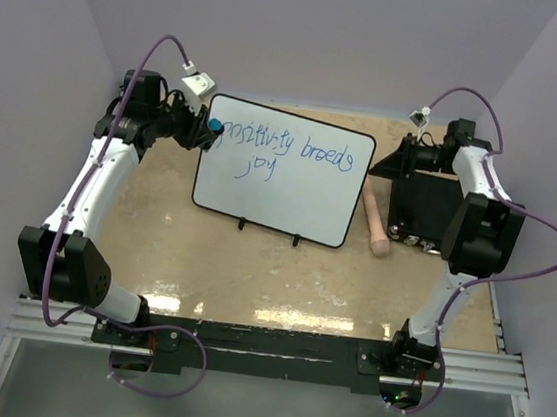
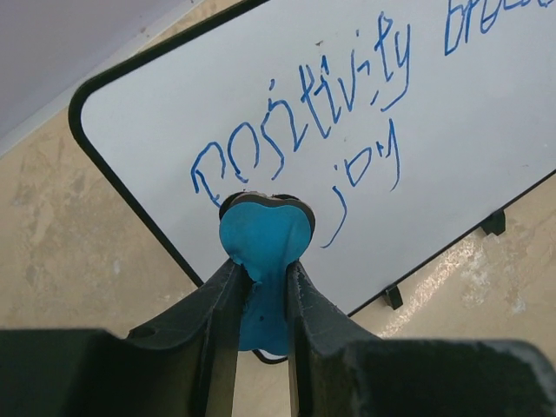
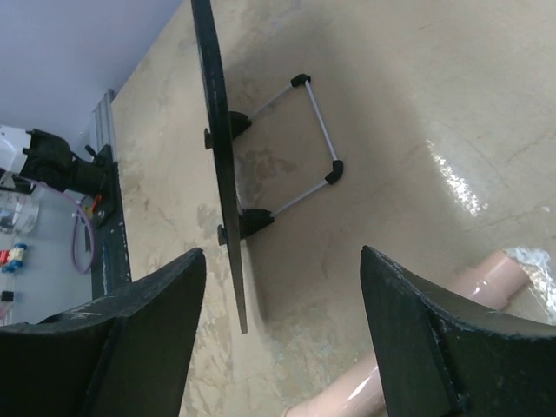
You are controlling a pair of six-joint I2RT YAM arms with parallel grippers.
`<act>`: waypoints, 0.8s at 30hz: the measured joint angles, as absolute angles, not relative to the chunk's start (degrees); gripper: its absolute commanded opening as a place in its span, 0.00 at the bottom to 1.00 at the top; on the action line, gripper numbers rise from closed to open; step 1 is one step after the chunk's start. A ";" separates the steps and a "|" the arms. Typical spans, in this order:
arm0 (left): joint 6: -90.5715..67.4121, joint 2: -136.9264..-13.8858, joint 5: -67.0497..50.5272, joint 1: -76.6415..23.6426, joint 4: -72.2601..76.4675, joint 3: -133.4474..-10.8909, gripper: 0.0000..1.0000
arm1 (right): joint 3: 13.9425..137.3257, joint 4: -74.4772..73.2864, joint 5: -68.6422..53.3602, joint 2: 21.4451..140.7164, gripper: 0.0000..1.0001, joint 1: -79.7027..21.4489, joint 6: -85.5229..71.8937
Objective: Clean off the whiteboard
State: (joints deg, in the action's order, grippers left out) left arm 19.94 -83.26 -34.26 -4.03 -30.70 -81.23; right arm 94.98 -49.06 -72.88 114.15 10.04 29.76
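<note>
At far left, my left pincer (image 1: 208, 130) pinches a blue eraser pad (image 2: 265, 234), held against the first letter of the blue handwriting at the whiteboard's (image 1: 281, 184) upper left corner. The whiteboard stands tilted on its small black feet at the middle of the tan table (image 1: 251, 276). At its right edge, my right pincer (image 1: 376, 167) is spread wide, and the wrist view shows the board's thin black rim edge-on in the gap. A pinkish cylinder (image 1: 377, 225) lies just beside a black box (image 1: 424, 210) at right.
</note>
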 measured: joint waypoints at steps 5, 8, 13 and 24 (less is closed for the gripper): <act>15.46 -86.06 -31.94 -4.19 -30.72 -81.23 0.00 | 98.08 -52.84 -73.28 117.49 0.69 8.08 32.91; 13.82 -86.43 -30.46 -4.19 -30.68 -81.23 0.00 | 98.50 -52.62 -73.52 117.60 0.67 7.53 32.53; 12.53 -86.43 -29.26 -4.21 -29.89 -81.23 0.00 | 98.37 -47.57 -74.08 117.49 0.61 6.81 27.81; 11.57 -87.11 -22.52 -7.99 -24.01 -80.25 0.00 | 98.37 -42.37 -74.67 117.01 0.44 5.08 22.24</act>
